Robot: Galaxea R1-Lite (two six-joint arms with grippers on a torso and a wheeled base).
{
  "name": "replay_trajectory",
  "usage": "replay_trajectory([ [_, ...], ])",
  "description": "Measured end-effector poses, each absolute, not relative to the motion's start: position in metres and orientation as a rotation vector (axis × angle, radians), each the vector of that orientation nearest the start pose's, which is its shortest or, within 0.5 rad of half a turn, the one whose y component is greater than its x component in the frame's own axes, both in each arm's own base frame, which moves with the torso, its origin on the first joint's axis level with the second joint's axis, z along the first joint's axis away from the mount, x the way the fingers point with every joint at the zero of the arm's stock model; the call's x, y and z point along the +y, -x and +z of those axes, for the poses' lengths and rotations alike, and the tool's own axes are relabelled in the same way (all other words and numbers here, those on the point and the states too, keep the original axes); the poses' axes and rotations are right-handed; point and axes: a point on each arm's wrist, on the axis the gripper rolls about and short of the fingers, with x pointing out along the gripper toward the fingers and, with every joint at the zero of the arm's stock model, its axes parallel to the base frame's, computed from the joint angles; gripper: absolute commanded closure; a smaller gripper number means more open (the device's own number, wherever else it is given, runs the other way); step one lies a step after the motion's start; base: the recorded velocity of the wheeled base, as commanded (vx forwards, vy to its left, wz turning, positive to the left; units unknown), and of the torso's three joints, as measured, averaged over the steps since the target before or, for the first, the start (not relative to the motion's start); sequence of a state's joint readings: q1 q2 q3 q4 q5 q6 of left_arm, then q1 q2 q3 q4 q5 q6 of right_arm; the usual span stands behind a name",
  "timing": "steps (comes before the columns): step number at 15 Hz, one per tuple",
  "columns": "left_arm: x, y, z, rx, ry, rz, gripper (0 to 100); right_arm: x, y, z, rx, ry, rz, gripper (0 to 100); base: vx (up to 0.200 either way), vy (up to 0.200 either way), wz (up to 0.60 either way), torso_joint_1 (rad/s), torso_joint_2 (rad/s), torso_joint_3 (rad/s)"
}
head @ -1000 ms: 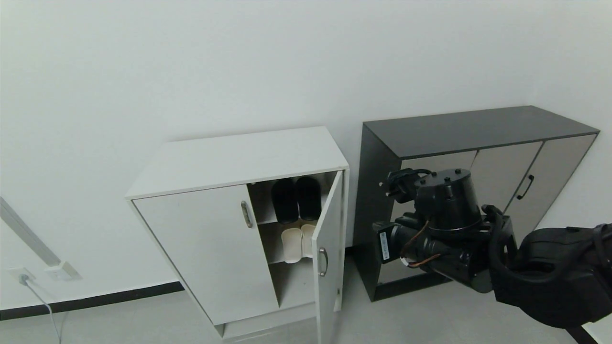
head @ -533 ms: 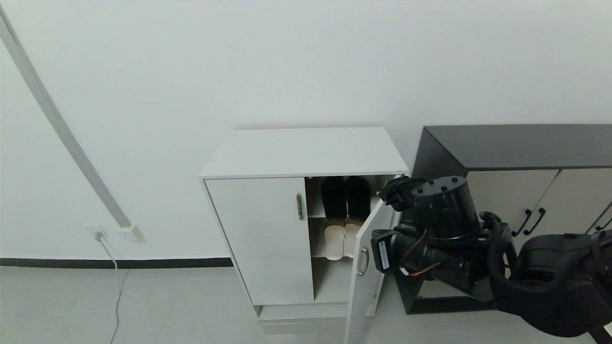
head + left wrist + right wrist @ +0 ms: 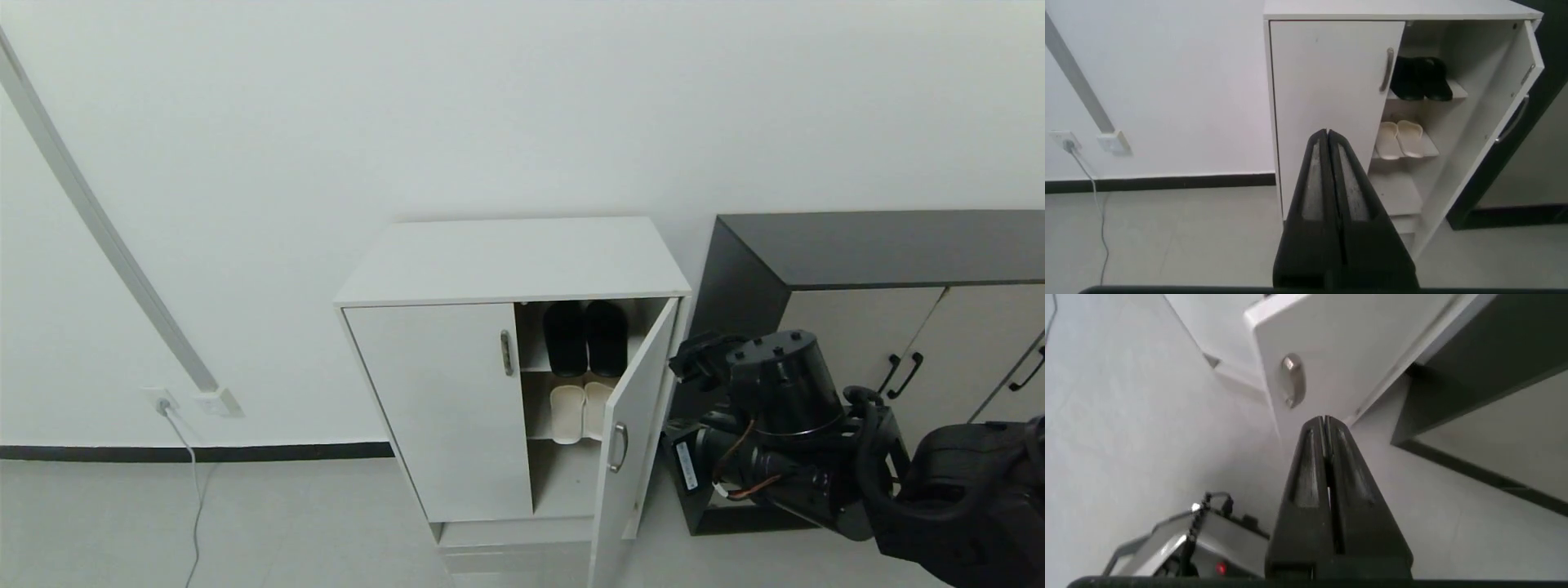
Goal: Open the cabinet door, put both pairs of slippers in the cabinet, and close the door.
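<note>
A: Right end effector (image 3: 1326, 425) first: its two fingers are pressed flat together, nothing between them. It sits low, just beside the outer face of the right door (image 3: 633, 425), close to that door's metal handle (image 3: 1292, 379). Whether it touches the panel cannot be told.

B: And the left end effector (image 3: 1328, 135) is the same story, fingers closed tight on each other and empty. It points at the white cabinet (image 3: 514, 261) from well back, lined up with the left door (image 3: 441, 408).

A: That left door is flat against the frame. The right door is swung out toward the robot, hinged along the cabinet's right edge.

B: Through the gap both pairs are inside. The black slippers (image 3: 585, 336) lie side by side on the top shelf (image 3: 1458, 95), touching each other.

A: The white slippers (image 3: 581, 411) are one level down on the middle shelf (image 3: 1432, 153), also paired up, near its front edge.

B: The cabinet stands on the floor (image 3: 286, 531) against the wall. A dark cabinet (image 3: 882, 245) stands just beside its right side.

A: Off to the left, a wall socket (image 3: 162, 402) low on the wall, with a cable (image 3: 196, 498) hanging down to the floor.
</note>
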State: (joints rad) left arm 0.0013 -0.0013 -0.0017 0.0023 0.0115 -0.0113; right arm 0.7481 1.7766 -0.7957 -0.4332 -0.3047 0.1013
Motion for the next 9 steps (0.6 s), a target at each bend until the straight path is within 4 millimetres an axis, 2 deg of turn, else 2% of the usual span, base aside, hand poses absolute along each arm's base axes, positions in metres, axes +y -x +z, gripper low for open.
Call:
replay_trajectory([
  [5, 0.0002, 0.0230, 0.0757, -0.001, 0.011, 0.011, 100, 0.2028, -0.2303, 0.1344, 0.496, 0.179, 0.404, 100, 0.200, 0.000, 0.00, 0.004, 0.00, 0.002],
  [9, 0.0002, 0.0230, 0.0756, -0.001, 0.011, 0.012, 100, 0.2061, -0.2348, 0.1293, 0.495, 0.173, 0.402, 100, 0.000, 0.000, 0.00, 0.000, 0.00, 0.000],
])
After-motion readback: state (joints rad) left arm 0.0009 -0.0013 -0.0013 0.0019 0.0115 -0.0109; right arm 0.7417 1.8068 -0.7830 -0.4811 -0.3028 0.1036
